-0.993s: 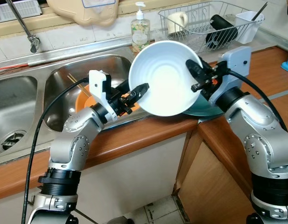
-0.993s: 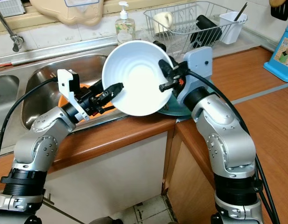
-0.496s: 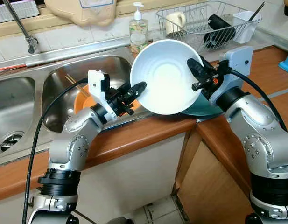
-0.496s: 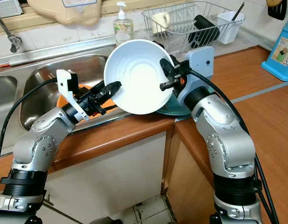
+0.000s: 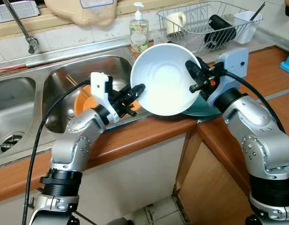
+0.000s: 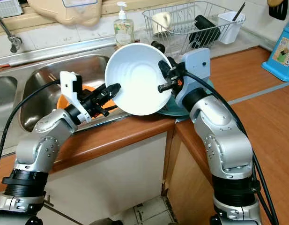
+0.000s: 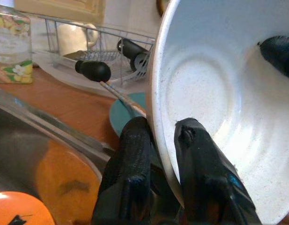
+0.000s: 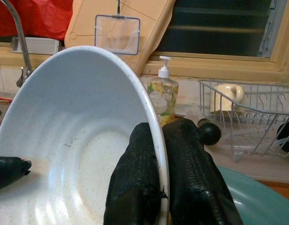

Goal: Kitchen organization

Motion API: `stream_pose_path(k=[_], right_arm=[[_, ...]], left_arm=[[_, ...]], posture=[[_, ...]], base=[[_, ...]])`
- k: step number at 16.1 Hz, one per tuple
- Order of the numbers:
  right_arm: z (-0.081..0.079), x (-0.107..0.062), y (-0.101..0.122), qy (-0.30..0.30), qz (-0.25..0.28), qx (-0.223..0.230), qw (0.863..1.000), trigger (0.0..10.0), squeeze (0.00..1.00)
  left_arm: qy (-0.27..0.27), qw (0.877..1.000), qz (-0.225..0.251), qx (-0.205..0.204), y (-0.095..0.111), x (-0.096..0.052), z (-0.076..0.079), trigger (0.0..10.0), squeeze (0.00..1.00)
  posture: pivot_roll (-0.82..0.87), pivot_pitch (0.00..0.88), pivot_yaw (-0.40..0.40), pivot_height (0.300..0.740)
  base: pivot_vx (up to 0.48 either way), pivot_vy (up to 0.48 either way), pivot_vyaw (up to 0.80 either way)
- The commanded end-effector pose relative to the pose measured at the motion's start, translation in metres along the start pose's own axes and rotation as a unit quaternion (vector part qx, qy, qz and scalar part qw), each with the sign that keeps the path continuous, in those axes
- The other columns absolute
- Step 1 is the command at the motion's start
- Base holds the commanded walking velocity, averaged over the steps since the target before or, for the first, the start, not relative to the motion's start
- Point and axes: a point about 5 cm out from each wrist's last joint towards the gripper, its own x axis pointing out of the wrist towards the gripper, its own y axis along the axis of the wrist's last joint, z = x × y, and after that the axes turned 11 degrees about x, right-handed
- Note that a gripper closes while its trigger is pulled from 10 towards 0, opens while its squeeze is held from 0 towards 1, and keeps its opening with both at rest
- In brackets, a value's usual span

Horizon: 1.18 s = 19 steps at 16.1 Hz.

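A large white bowl [image 5: 165, 79] hangs tilted over the counter's front edge beside the sink, its inside facing me. My left gripper [image 5: 138, 89] is shut on its left rim; the left wrist view shows the rim pinched between both black fingers [image 7: 132, 154]. On the opposite rim my right gripper [image 5: 190, 75] is shut too, one finger inside the bowl and one behind it [image 8: 186, 154]. Under the bowl, a teal plate [image 5: 206, 110] lies on the counter, mostly hidden. An orange bowl [image 5: 83, 102] sits in the sink basin behind my left arm.
The steel double sink [image 5: 22, 108] and tap [image 5: 23, 27] lie to the left. A soap bottle [image 5: 139, 32] stands behind the bowl. At the back right, a wire dish rack [image 5: 200, 21] holds a mug, a black item and a white caddy. A blue box [image 6: 282, 47] stands far right.
The bowl has hardly moved. Both grippers have kept their hold on its rim.
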Motion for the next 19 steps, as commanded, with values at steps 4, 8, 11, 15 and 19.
stream_pose_path(k=[4,8,11,15,19], right_arm=[[-0.012,0.004,0.013,0.031,0.026,-0.006,0.999,0.9,0.00],[-0.015,0.007,0.013,0.032,0.027,-0.011,0.999,10.0,0.00],[-0.015,0.008,0.013,0.030,0.028,-0.015,0.999,10.0,0.00],[-0.014,0.009,0.012,0.025,0.025,-0.002,0.999,10.0,1.00],[-0.017,0.014,0.012,0.033,0.030,0.005,0.999,10.0,1.00]], left_arm=[[0.043,0.997,-0.029,0.060,0.003,0.000,-0.010,0.0,0.00],[0.059,0.996,-0.009,0.060,0.013,0.002,-0.011,0.0,0.00],[0.066,0.997,0.012,0.043,0.019,0.004,-0.011,0.0,0.00],[0.079,0.996,0.022,0.033,0.021,0.002,-0.014,0.0,0.00],[0.107,0.992,0.060,0.023,0.036,-0.004,-0.022,0.0,0.00]], posture=[[-0.16,0.000,0.113,0.740],[-0.16,0.000,0.111,0.740],[-0.17,0.000,0.112,0.740],[-0.16,0.000,0.110,0.740],[-0.13,0.000,0.094,0.740]], base=[[0.000,0.000,0.00],[0.000,0.000,0.00],[0.000,0.000,0.00],[0.000,0.000,0.00],[0.000,0.000,0.00]])
